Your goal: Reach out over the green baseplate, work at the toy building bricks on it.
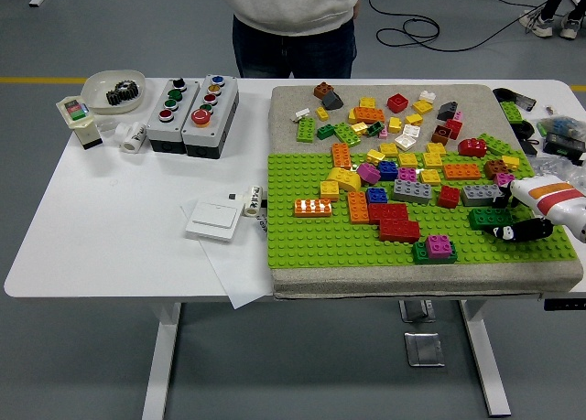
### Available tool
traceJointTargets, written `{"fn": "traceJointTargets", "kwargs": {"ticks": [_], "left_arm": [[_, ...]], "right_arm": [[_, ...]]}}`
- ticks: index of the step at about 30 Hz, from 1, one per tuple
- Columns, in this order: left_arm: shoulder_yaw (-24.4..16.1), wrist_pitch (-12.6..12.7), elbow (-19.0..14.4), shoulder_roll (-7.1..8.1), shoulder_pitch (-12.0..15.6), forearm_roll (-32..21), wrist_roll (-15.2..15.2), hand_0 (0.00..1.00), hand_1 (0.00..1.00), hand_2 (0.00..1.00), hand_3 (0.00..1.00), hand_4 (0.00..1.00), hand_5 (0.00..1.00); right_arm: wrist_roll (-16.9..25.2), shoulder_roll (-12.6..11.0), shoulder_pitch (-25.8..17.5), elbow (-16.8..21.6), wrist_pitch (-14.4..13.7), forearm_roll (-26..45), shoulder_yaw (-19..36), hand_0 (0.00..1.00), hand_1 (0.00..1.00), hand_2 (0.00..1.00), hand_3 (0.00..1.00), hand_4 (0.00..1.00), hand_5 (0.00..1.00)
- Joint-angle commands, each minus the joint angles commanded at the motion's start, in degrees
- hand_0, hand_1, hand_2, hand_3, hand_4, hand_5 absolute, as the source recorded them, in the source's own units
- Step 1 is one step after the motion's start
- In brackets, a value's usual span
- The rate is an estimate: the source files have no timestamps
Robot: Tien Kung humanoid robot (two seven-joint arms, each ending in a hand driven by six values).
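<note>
So your right robot hand [515,217] is in over the right edge of the green baseplate [311,242], sitting at the dark green brick [485,218]. Black fingers [522,229] are curled down right next to it and look like they're touching, but honestly you can't tell from up here whether they're actually pinching it or just resting against it. Left arm isn't in the shot at all.

Progress-wise I'd call it early. Most bricks are loose in a jumble across the back of the baseplate and on the grey mat [293,104] behind it. A few look already stuck down: the red brick [396,226] pair mid-plate, the orange brick [312,208] on its own to the left, and a little pink-on-green stack [434,247] near the front edge. Whatever you're building, most of it is left to do.

Room to move: the front strip and the whole left front of the baseplate are bare studs, so plenty of space to set things down there. The tight part is where the robot hand is now, with a grey brick [479,193] just behind it and the pile beyond (easy to knock). Also mind the mat's right edge and the clutter on the worktop [101,237] past it. A person [291,26] is standing at the far side, hands out of view
</note>
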Motion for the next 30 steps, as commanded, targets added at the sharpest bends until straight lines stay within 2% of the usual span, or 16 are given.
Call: {"fn": "traceJointTargets", "kwargs": {"ticks": [5, 6, 10, 19, 22, 29, 30], "left_arm": [[-0.13, 0.01, 0.02, 0.04, 0.02, 0.26, 0.1, 0.659, 0.745, 0.737, 0.567, 0.613, 0.625], [-0.17, 0.02, 0.03, 0.04, 0.03, 0.34, 0.13, 0.658, 0.745, 0.737, 0.566, 0.613, 0.627], [-0.21, 0.02, 0.05, 0.05, 0.08, 0.45, 0.16, 0.658, 0.745, 0.737, 0.566, 0.613, 0.627], [-0.29, 0.02, 0.09, 0.1, 0.16, 0.65, 0.16, 0.658, 0.745, 0.735, 0.566, 0.612, 0.629], [-0.35, 0.03, 0.1, 0.13, 0.19, 0.77, 0.18, 0.658, 0.745, 0.735, 0.566, 0.612, 0.629], [-0.23, -0.04, 0.12, 0.17, 0.2, 0.66, 0.09, 0.658, 0.746, 0.734, 0.566, 0.612, 0.629], [-0.22, -0.05, 0.12, 0.18, 0.19, 0.66, 0.09, 0.658, 0.743, 0.734, 0.566, 0.612, 0.629]], "right_arm": [[0.77, -0.13, -0.2, -0.04, -1.07, 0.25, 0.05, 0.388, 0.459, 0.513, 0.489, 0.756, 0.511], [0.98, -0.16, -0.25, -0.07, -1.28, 0.19, 0.09, 0.344, 0.425, 0.493, 0.48, 0.734, 0.527], [1.54, -0.3, -0.42, -0.02, -1.65, 0.0, 0.27, 0.344, 0.425, 0.493, 0.48, 0.734, 0.527], [2.39, -0.94, -0.94, 0.85, -1.27, 0.5, 0.94, 0.322, 0.416, 0.486, 0.477, 0.724, 0.546], [2.48, -1.41, -1.38, 1.98, -1.03, 0.68, 1.66, 0.322, 0.416, 0.486, 0.477, 0.724, 0.546], [2.96, -3.98, -2.89, 8.14, -0.74, 1.36, 3.04, 0.323, 0.417, 0.489, 0.48, 0.721, 0.546], [3.04, -4.3, -3.05, 9.22, -0.74, 1.5, 3.1, 0.326, 0.42, 0.488, 0.482, 0.697, 0.521]]}}
